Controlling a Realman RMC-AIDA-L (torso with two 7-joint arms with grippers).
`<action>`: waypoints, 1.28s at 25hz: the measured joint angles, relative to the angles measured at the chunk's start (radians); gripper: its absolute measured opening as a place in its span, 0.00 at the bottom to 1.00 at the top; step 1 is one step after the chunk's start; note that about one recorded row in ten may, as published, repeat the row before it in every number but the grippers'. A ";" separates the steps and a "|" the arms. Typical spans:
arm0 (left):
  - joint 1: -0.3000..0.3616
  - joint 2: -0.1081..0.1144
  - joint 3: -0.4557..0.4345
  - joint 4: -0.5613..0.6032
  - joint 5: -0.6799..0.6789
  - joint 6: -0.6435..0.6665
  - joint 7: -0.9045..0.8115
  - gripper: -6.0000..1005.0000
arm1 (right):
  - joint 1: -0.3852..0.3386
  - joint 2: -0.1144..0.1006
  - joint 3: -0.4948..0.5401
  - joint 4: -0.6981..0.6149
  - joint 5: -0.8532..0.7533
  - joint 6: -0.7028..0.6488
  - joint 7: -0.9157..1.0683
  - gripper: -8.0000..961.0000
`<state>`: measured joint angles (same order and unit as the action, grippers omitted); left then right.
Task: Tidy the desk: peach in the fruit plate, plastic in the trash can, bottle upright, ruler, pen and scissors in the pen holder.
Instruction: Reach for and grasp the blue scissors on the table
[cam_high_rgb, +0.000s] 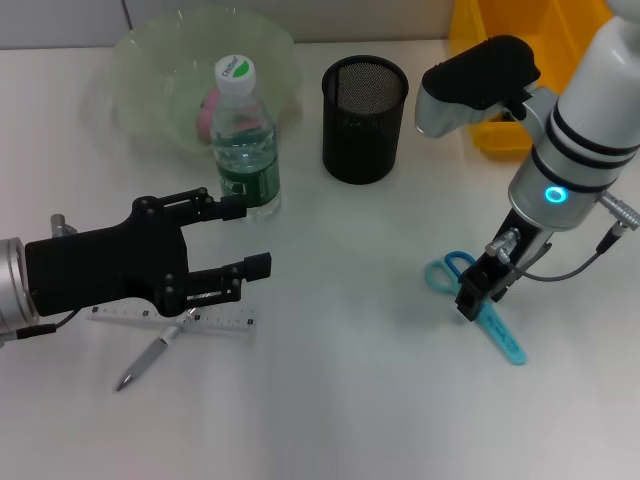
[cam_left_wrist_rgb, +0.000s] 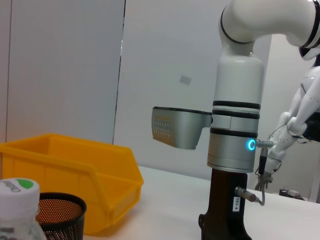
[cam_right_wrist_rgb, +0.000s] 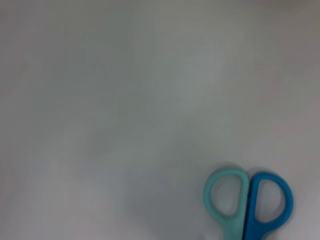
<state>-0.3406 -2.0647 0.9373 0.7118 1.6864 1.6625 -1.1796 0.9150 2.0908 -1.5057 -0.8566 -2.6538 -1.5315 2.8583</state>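
My left gripper (cam_high_rgb: 247, 238) stands open just in front of the upright bottle (cam_high_rgb: 243, 150), holding nothing. Under that arm lie the clear ruler (cam_high_rgb: 215, 321) and the pen (cam_high_rgb: 150, 360), flat on the desk. The pink peach (cam_high_rgb: 207, 112) sits in the green fruit plate (cam_high_rgb: 140, 60) behind the bottle. Beside them stands the black mesh pen holder (cam_high_rgb: 364, 120). My right gripper (cam_high_rgb: 472, 292) is down over the blue-and-teal scissors (cam_high_rgb: 503, 335), whose handles (cam_right_wrist_rgb: 248, 210) show in the right wrist view. Plastic is in view.
A yellow bin (cam_high_rgb: 500, 40) stands at the back right, behind my right arm. In the left wrist view the bin (cam_left_wrist_rgb: 75, 165), the pen holder (cam_left_wrist_rgb: 60, 215) and the bottle cap (cam_left_wrist_rgb: 17, 192) show, with the right arm beyond them.
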 joint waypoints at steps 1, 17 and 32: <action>0.000 0.000 0.000 0.000 0.000 0.000 0.000 0.72 | 0.002 0.000 -0.007 0.000 0.000 0.001 0.003 0.42; 0.000 0.000 0.000 0.000 -0.002 -0.004 0.011 0.72 | 0.005 0.000 -0.013 0.001 0.000 0.011 0.010 0.41; -0.001 0.000 -0.002 -0.009 -0.003 -0.012 0.014 0.72 | 0.001 0.000 -0.037 0.000 0.000 0.017 0.014 0.29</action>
<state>-0.3414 -2.0645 0.9356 0.7026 1.6839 1.6501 -1.1657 0.9160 2.0908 -1.5426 -0.8570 -2.6534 -1.5146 2.8726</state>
